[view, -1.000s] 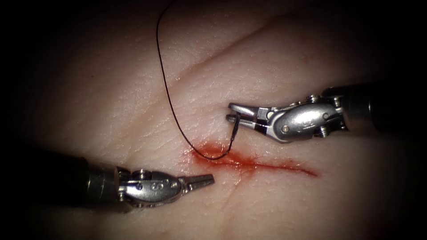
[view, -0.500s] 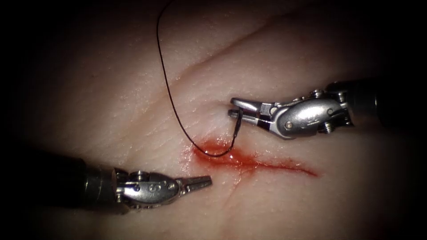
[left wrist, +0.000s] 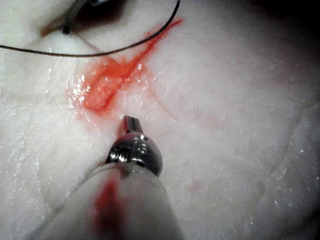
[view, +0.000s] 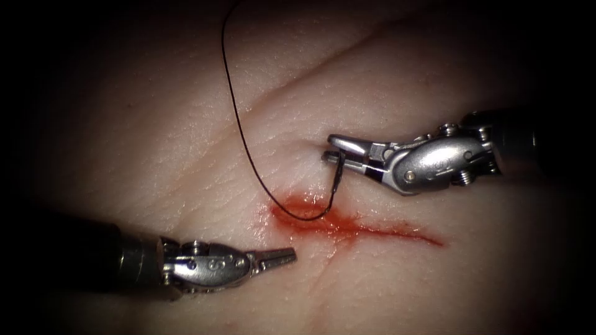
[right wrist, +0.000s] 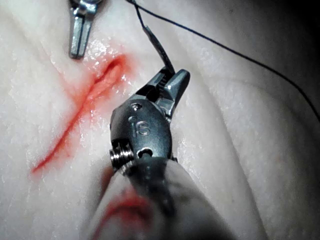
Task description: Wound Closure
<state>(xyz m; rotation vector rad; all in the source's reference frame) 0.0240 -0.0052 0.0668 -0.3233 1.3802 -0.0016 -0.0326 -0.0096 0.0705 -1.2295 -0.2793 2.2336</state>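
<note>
I am holding the needle (view: 336, 181) in my right tool (view: 340, 154), jaws clamped near its thread end, so only that short end is hanging down from the tips toward the cut (view: 366, 228). Gripping it that far back is leaving the point end free beyond my jaws. In the endoscope view its point is at the skin above the cut, by my right tool's jaws; I cannot tell whether the point is in the tissue (view: 186, 142) or only resting on it. Over the last second my right tool has been drifting a little to the right and the needle has been going with it.

The thread (view: 239, 118) is running from the needle's lower end, sweeping left and up across the tissue and out of view. It is lying slack, well clear of both tools, so nothing is tugging at the needle.

My left tool (view: 279, 255) is holding nothing. Its jaws are together, and it is waiting below the cut, just beside the fluid, tips aimed toward the cut's left end. I judge it is parked there to be close to where the needle is working without crowding it.

In the right wrist view, my right tool (right wrist: 167, 82) is gripping the needle (right wrist: 159, 50), with the cut (right wrist: 90, 100) beside it.
</note>
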